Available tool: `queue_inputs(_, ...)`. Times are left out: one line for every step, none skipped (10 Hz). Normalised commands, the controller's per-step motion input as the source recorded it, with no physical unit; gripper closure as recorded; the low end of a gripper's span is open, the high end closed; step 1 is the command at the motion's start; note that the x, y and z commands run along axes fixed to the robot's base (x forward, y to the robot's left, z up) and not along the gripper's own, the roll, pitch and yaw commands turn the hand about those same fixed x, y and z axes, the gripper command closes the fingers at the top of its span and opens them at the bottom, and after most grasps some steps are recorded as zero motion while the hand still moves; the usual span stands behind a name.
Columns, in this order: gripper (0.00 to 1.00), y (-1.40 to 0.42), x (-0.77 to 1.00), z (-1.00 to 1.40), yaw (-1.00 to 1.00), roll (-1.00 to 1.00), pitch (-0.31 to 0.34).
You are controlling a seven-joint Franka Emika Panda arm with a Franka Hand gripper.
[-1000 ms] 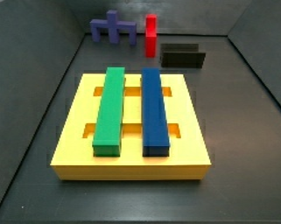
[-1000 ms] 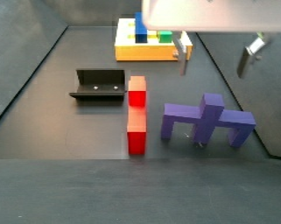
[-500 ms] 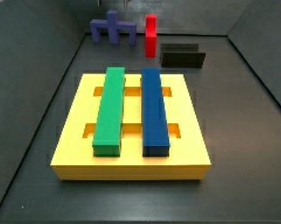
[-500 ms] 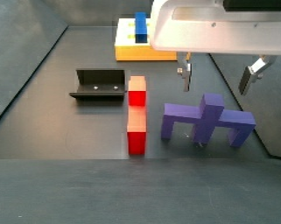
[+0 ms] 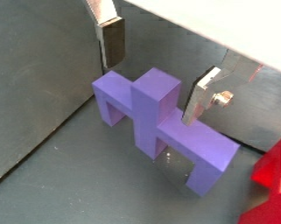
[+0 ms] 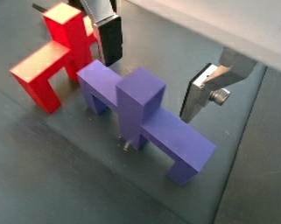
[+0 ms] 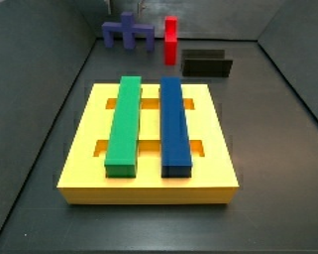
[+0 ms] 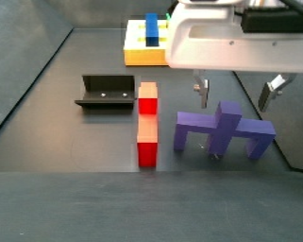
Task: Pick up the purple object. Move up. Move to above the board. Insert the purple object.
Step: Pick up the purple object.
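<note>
Since the earlier frames the gripper (image 8: 237, 91) had come down a little to just above the purple object (image 8: 223, 130), which had not moved and stood on the dark floor beside the red block (image 8: 147, 123). Both wrist views showed the fingers (image 5: 111, 41) spread wide apart and holding nothing, one on either side of the piece's central stub (image 6: 139, 90). The board (image 7: 150, 149) lay well apart, carrying the green bar (image 7: 124, 123) and the dark-blue bar (image 7: 173, 125).
</note>
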Motion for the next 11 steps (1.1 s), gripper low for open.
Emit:
queue_inputs(0.0,0.07,-0.11,-0.27,0.06,0.18,-0.096)
queue_inputs(0.0,0.11,-0.09,-0.25,0.06,0.18,-0.079)
queue_inputs(0.0,0.19,-0.07,-0.19,0.04,0.15,-0.046)
queue_inputs(0.0,0.2,-0.03,-0.15,0.04,0.12,-0.03)
queue_inputs(0.0,0.08,0.0,-0.13,0.02,0.12,-0.031)
queue_inputs(0.0,0.0,0.0,-0.09,0.0,0.12,-0.02)
queue_inputs(0.0,-0.05,0.0,-0.06,0.0,0.1,0.0)
queue_inputs(0.0,-0.07,0.0,-0.04,0.03,0.08,0.0)
queue_inputs(0.0,-0.05,0.0,-0.06,0.16,0.06,0.0)
queue_inputs(0.0,0.0,0.0,-0.07,0.17,0.05,0.0)
queue_inputs(0.0,0.0,0.0,-0.07,0.17,0.05,0.0)
